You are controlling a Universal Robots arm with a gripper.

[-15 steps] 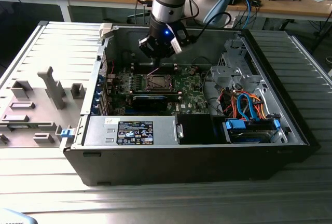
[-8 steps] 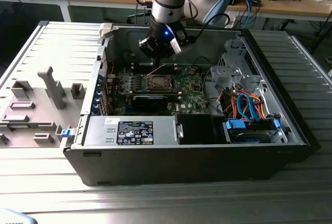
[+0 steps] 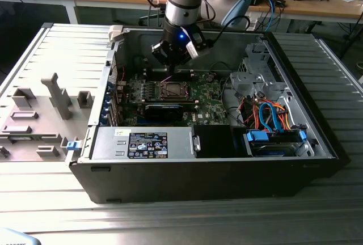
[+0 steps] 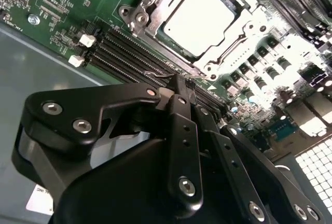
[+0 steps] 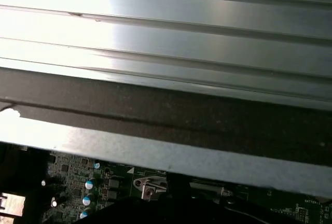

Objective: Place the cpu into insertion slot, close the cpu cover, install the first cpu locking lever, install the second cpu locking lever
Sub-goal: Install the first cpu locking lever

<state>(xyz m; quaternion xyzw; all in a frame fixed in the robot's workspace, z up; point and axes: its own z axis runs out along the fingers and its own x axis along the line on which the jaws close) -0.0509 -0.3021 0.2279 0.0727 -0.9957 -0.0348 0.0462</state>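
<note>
The cpu (image 4: pixel 199 19) lies in the slot (image 4: pixel 155 32) under the closed cover (image 4: pixel 236 40). The gripper (image 4: pixel 179 81) hovers just beside it, fingers together, holding nothing.

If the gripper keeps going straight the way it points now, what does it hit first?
Most likely the green circuit board, at the long black slots beside the cpu cover. The gripper tips sit close above them; depth is unclear.

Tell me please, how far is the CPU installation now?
Done: the cpu lies in the insertion slot and the cpu cover frames it, apparently closed. In hand: the gripper, fingers together, holds nothing beside the socket. Whether the locking levers are latched is unclear.
</note>
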